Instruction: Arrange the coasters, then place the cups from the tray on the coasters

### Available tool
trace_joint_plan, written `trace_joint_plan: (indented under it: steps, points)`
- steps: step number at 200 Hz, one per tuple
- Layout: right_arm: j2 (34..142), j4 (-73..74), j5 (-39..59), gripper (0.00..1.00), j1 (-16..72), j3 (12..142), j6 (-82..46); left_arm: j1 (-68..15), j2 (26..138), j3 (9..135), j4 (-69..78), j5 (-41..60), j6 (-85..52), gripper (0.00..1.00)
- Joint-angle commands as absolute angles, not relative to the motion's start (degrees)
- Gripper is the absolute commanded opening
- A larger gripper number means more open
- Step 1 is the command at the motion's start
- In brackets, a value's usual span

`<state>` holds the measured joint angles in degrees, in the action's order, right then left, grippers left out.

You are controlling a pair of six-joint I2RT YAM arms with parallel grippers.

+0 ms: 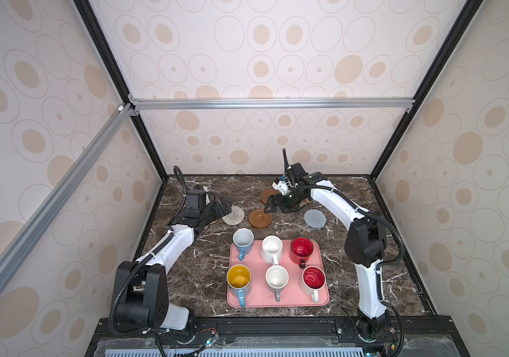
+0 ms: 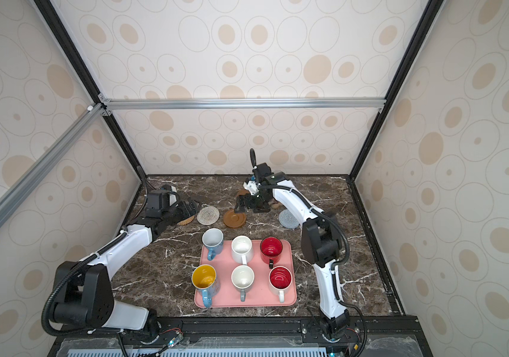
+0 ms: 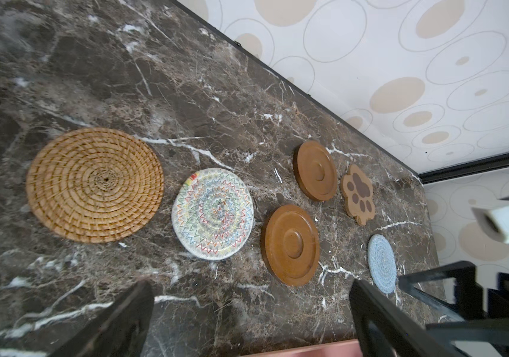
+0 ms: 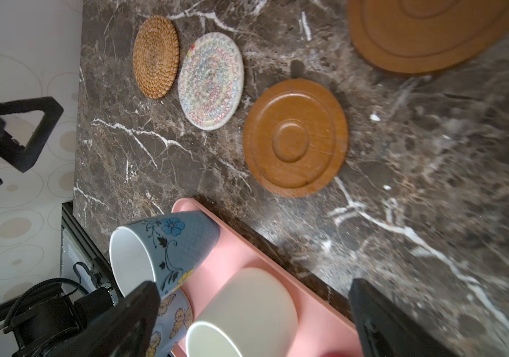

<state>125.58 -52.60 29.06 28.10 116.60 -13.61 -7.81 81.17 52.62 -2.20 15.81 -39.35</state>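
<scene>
Six cups stand on the pink tray (image 1: 290, 296): light blue (image 1: 243, 239), white (image 1: 272, 247), red (image 1: 301, 248), yellow-inside (image 1: 238, 278), grey (image 1: 276, 278) and red-inside (image 1: 314, 278). Behind the tray lie the coasters: cream woven (image 1: 233, 215), two brown discs (image 1: 260, 218) (image 1: 268, 195), grey-blue (image 1: 315, 218), the paw shape (image 3: 357, 193) and tan rattan (image 3: 95, 185). My left gripper (image 1: 224, 210) hangs open and empty over the rattan coaster's edge. My right gripper (image 1: 279, 207) is open and empty between the far brown disc and the paw coaster.
The marble table (image 1: 191, 278) is walled at the back and on both sides. The tray sits near the front edge, with bare marble to its left and right. The right arm's elbow (image 1: 366, 244) stands beside the tray.
</scene>
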Motion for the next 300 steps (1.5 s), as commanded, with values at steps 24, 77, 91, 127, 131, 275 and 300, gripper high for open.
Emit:
trace_joint_plan:
  steps: [24,77,91,127,131,275,300]
  points:
    - [134.9,-58.0,36.5,1.00,31.6,127.6,-13.8,-7.3,78.5,48.0,1.6,15.1,-43.3,1.00]
    - [142.2,-56.5,39.0,1.00,34.3,133.1,-16.9,-6.9,76.9,45.6,3.4,15.6,-44.9,1.00]
    - [143.6,-55.9,39.1,1.00,34.8,134.0,-17.6,-6.9,76.2,44.8,3.3,15.5,-45.1,1.00]
    - [146.4,-53.6,38.3,1.00,35.5,135.4,-19.7,-6.8,74.7,43.5,2.8,15.3,-45.1,1.00]
    - [146.7,-53.5,38.1,1.00,35.6,135.7,-19.8,-6.8,74.6,43.4,2.8,15.3,-45.2,1.00]
    - [147.6,-54.2,37.8,1.00,36.5,134.5,-18.4,-6.6,72.8,41.6,3.5,15.1,-46.1,1.00]
    - [148.2,-55.5,36.7,1.00,36.5,134.6,-17.4,-6.5,72.7,41.4,3.9,15.1,-46.4,1.00]
